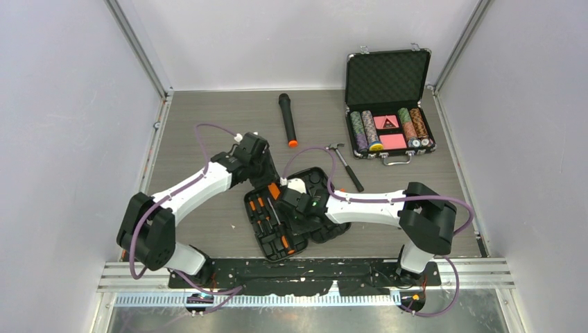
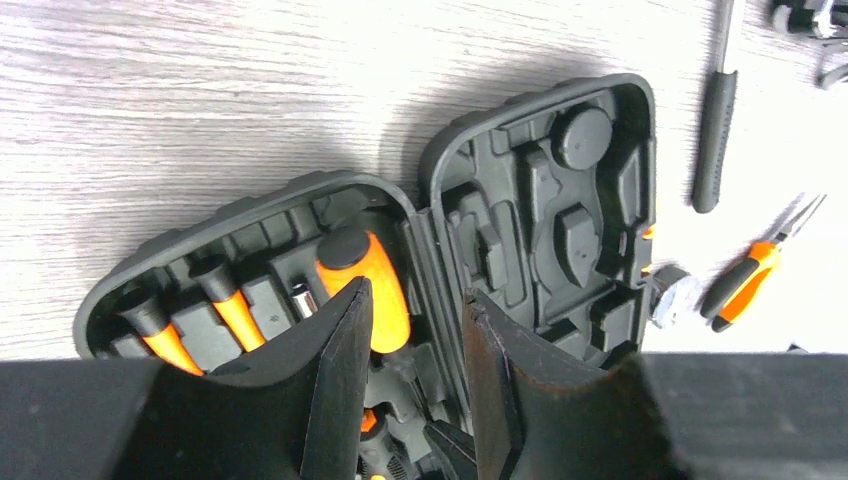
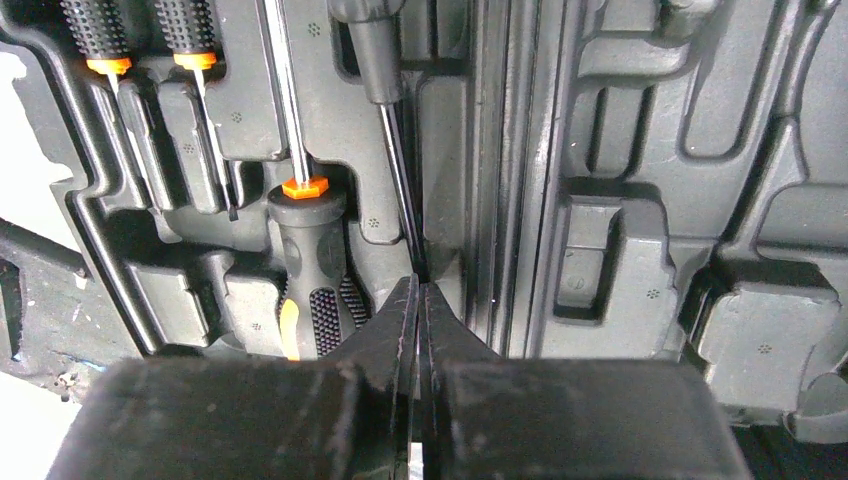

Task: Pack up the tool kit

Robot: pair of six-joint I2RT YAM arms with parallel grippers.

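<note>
The tool kit [image 1: 258, 239] lies open near the table's front, between my two arms. Its left half [image 2: 250, 300] holds several orange-black screwdrivers in slots; the moulded slots of its right half [image 2: 560, 200] hold nothing. My left gripper [image 2: 416, 292] hangs open over the hinge, nothing between its fingers, with a thick orange screwdriver handle [image 2: 385, 290] just under its left finger. My right gripper [image 3: 418, 285] is shut, tips at the end of that screwdriver's thin shaft [image 3: 395, 170], beside another large screwdriver [image 3: 300, 250]. The hammer [image 1: 347, 166] and pliers [image 2: 755, 275] lie on the table outside the case.
A black microphone with an orange end [image 1: 288, 119] lies behind the kit. An open metal-edged case of poker chips [image 1: 388, 121] stands at the back right. A small round silver object [image 2: 675, 297] sits by the kit's right edge. Walls close in the table.
</note>
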